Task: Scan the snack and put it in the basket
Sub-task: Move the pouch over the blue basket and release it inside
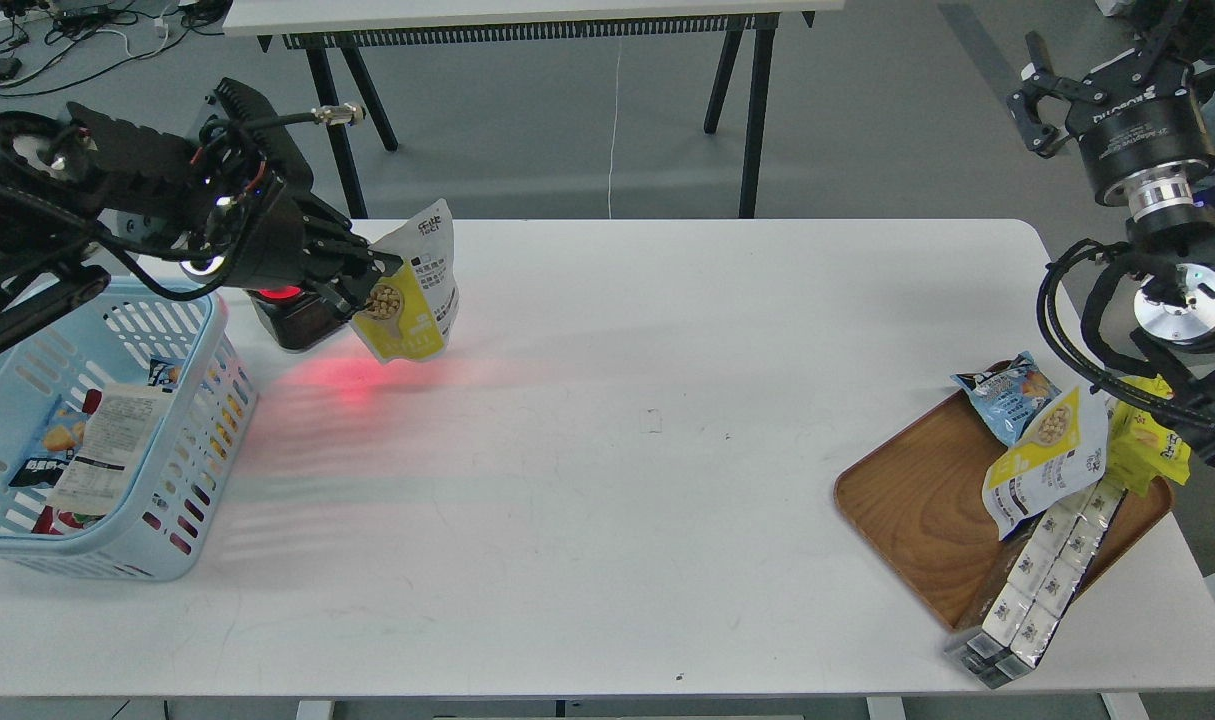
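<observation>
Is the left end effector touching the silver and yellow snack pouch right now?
Touching. The head view shows the left end effector with its fingers closed on the left edge of the snack pouch, holding it off the table.

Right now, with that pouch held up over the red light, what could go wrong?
The left fingers seem to pinch the pouch only by its edge, so it might slip and drop onto the table short of the basket. The basket already holds packets, so the pouch could land on top and tip out. The pouch hangs tilted, so the scanner may miss its code.
</observation>
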`<state>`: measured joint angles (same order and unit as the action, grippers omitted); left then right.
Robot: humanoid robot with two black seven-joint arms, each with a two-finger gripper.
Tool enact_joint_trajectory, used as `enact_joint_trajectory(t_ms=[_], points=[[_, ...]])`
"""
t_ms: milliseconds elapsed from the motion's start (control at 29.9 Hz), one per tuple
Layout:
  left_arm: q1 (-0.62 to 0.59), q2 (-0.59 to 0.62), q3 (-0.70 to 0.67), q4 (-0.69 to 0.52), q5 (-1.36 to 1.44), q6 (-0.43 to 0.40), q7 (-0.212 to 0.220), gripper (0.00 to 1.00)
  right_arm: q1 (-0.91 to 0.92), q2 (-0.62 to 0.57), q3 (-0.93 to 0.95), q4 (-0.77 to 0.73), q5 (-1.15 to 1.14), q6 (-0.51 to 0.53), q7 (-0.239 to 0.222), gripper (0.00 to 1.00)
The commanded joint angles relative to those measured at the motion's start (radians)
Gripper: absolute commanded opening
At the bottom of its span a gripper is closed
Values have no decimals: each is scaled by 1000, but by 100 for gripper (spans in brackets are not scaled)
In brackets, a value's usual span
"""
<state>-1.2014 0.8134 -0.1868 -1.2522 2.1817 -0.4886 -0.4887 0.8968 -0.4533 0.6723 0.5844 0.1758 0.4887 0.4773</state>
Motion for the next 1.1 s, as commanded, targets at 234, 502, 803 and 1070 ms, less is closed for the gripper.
enact_joint_trajectory(t_ms=[234,502,803,1070], points=[[-1,12,0,0,0,0,0,0,7,-12,0,-3,-1,0,-6,99],[-6,150,-72,-55,0,0,0,0,5,-15,0,-3,-1,0,-6,99],[-4,383,-72,-138,-108,0,0,0,7,-15,0,-5,-2,0,-6,99],[-3,559,-66,-208,-170,0,0,0,4,-1,0,-6,-2,0,-6,99]])
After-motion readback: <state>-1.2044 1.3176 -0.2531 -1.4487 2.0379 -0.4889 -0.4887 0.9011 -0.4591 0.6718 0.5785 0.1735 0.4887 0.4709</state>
